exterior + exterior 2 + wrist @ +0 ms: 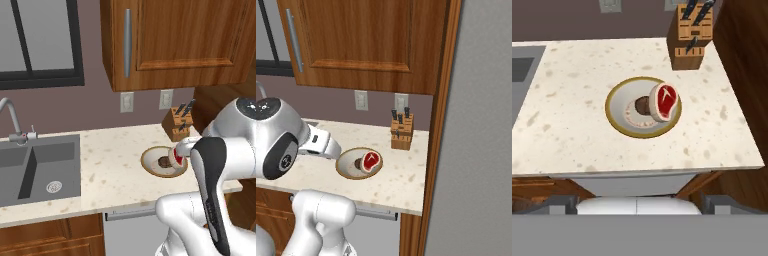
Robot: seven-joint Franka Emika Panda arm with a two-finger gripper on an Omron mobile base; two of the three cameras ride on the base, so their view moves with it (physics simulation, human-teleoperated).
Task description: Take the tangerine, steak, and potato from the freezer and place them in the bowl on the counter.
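From the hand view, potato [643,104] touches steak [664,101] in bowl [619,117].

White arm raised, pincer [639,202] spread wide

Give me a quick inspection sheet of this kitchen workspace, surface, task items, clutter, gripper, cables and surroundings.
Surface: beige speckled counter, bare apart from the items listed.
Job's things: bowl stands on the counter; steak lies in it, leaning on its right side; potato sits in the bowl beside the steak. Tangerine: nothing seen.
Clutter: wooden knife block at the back of the counter, apart from the bowl.
Gripper: open, holding nothing, above the counter's front edge, back from the bowl.
Cables: nothing seen.
Surroundings: grey sink with faucet to the left, wooden wall cabinet above, two wall outlets, window.
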